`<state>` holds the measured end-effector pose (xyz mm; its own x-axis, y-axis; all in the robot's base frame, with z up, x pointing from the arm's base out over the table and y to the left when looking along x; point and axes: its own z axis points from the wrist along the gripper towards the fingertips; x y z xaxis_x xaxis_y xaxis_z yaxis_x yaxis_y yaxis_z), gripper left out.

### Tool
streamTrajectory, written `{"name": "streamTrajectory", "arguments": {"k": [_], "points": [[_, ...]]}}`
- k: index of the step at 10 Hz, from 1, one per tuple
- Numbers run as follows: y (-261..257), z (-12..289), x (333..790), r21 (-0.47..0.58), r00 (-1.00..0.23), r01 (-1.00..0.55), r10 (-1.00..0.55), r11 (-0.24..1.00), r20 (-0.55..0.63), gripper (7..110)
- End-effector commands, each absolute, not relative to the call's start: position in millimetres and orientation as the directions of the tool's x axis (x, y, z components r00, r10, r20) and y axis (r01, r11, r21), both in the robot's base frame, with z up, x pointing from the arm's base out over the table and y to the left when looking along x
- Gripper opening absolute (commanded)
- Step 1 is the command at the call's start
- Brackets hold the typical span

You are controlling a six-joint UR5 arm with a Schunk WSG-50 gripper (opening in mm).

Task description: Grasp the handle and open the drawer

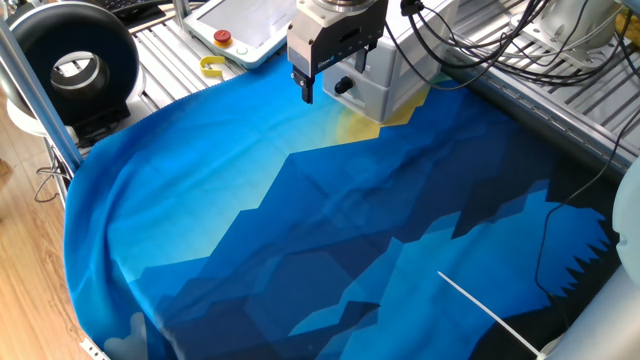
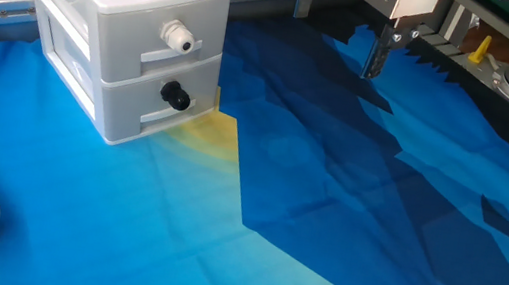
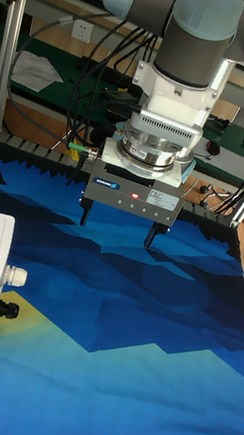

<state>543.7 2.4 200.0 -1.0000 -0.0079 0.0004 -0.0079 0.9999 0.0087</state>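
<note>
**A:** Where is the drawer?

**B:** At the edge of the blue cloth, well apart from my gripper. The drawer is the lower one of a small pale plastic unit. Its handle is the black knob low on the front. A white knob sits on the front above it.

**A:** And your gripper?

**B:** It hangs above the cloth with its jaws apart, holding nothing.

**A:** How will the thing handle?

**B:** I judge the unit light, thin-walled and stiff, and it may be slick on the cloth. A hard tug could drag the whole box instead of sliding the drawer out. The handle is tiny, round and likely smooth, so it could slip free.

**A:** Where do you take hold?

**B:** I close squarely on the sides of the handle, near its base by the front, then pull straight out and level.
</note>
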Motion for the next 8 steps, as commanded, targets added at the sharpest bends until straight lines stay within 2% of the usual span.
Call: {"name": "streamTrajectory", "arguments": {"k": [1,2,3,8], "points": [[14.8,204.2,589.3,0.072,-0.976,0.121,0.132,0.990,-0.174,109],[15.0,203.5,589.4,0.072,-0.976,0.123,0.134,0.990,-0.174,109],[15.0,203.4,589.4,0.072,-0.976,0.123,0.134,0.990,-0.174,7],[15.0,203.1,589.8,0.073,-0.975,0.124,0.135,0.990,-0.176,7]]}}
